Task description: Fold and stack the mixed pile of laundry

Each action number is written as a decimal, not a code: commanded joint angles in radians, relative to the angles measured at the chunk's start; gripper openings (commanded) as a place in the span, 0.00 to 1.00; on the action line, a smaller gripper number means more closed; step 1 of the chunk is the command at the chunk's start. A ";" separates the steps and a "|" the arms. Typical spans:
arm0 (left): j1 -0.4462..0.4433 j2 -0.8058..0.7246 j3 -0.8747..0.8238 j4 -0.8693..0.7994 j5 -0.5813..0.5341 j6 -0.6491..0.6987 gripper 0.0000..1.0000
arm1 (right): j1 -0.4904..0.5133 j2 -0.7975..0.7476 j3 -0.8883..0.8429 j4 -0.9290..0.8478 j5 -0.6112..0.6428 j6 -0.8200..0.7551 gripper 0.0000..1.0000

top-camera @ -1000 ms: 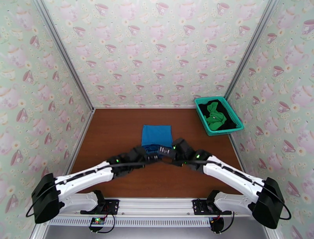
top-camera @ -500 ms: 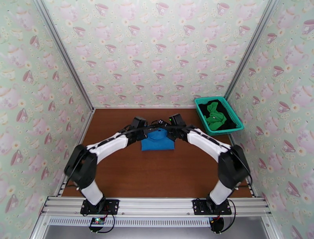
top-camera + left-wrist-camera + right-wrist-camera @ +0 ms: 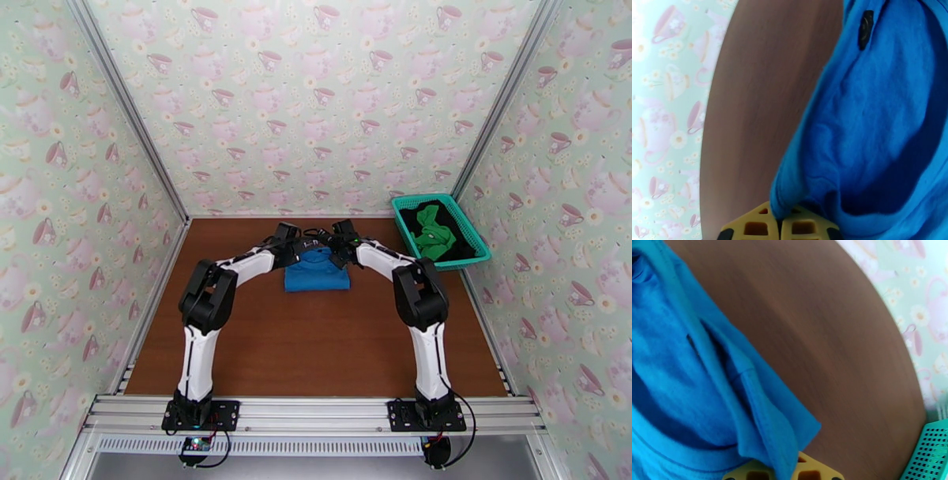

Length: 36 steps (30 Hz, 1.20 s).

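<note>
Your left gripper (image 3: 780, 228) is clenched on a hem of the blue shirt (image 3: 317, 275), and the cloth hangs away from the yellow pads in a slack pouch. Your right gripper (image 3: 787, 473) also looks closed on the shirt, with a doubled flap pinched between its pads and draping over them. The shirt sits mid-table, toward the back wall, as a compact rectangle on the brown table (image 3: 316, 355).

From above, both grippers meet over the shirt's far edge, one at each side. Holding two corners level like this probably keeps the carried edge straight, so the top layer lands square on the one beneath. I judge this to be the end of a fold, with the held edge lined up against the far side.

The green garment (image 3: 433, 230) and the black garment (image 3: 463, 249) lie bunched in the teal basket (image 3: 404, 227), well apart at the right rear. They are not yet folded.

Let go only once the flap lies flat. A lopsided release could drag a corner back.
</note>
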 commanded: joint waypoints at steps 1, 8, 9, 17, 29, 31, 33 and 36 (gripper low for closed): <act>0.001 0.039 0.058 -0.020 -0.004 -0.010 0.56 | 0.002 0.016 0.052 -0.023 0.003 0.045 0.34; 0.001 0.007 0.061 0.168 -0.215 -0.097 1.00 | -0.032 -0.089 0.041 -0.024 0.039 0.181 0.70; -0.001 -0.015 0.063 0.184 -0.252 -0.112 1.00 | -0.041 -0.124 0.031 -0.026 0.031 0.211 0.72; -0.021 -0.276 0.040 0.084 -0.572 -0.337 1.00 | -0.089 -0.472 -0.223 0.037 -0.144 0.520 0.79; -0.096 -0.416 -0.187 -0.439 -0.081 -1.299 0.91 | 0.047 -0.419 -0.412 0.101 -0.454 0.997 0.43; -0.109 -0.362 -0.188 -0.412 -0.056 -1.323 0.90 | 0.063 -0.363 -0.390 0.126 -0.443 1.028 0.41; -0.120 -0.287 -0.156 -0.415 -0.053 -1.322 0.89 | 0.064 -0.304 -0.380 0.165 -0.438 1.069 0.38; -0.124 -0.193 -0.113 -0.426 -0.044 -1.325 0.89 | 0.064 -0.229 -0.355 0.178 -0.421 1.099 0.38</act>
